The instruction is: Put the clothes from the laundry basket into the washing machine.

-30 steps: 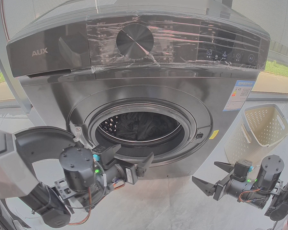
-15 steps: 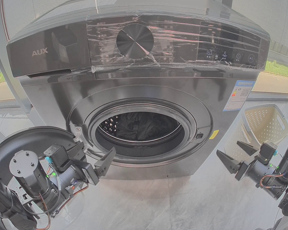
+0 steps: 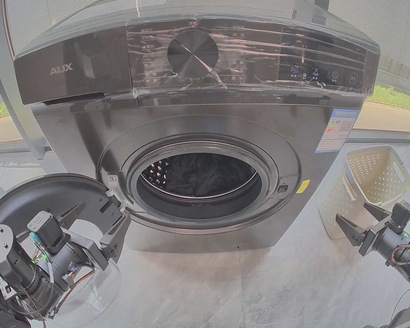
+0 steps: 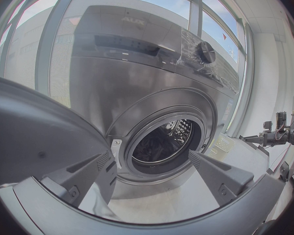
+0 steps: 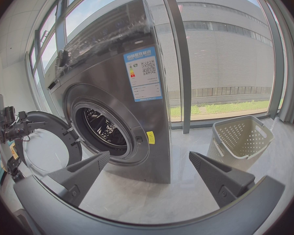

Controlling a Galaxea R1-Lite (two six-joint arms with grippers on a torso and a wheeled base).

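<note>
Grey floor (image 3: pixel 259 288); dark crumpled clothes (image 3: pixel 200 174) lie inside the washing machine (image 3: pixel 205 115); left gripper (image 3: pixel 100 215), right gripper (image 3: pixel 352 212): fingers released

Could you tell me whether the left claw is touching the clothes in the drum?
Apart. The head view shows the left claw down by the open door, with the drum's rim between it and the dark clothes.

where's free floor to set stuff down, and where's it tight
Bare floor runs in front of the washing machine, between the open door and the laundry basket. Tight by the door, where the left tool hangs, and beside the basket by the right tool.
</note>
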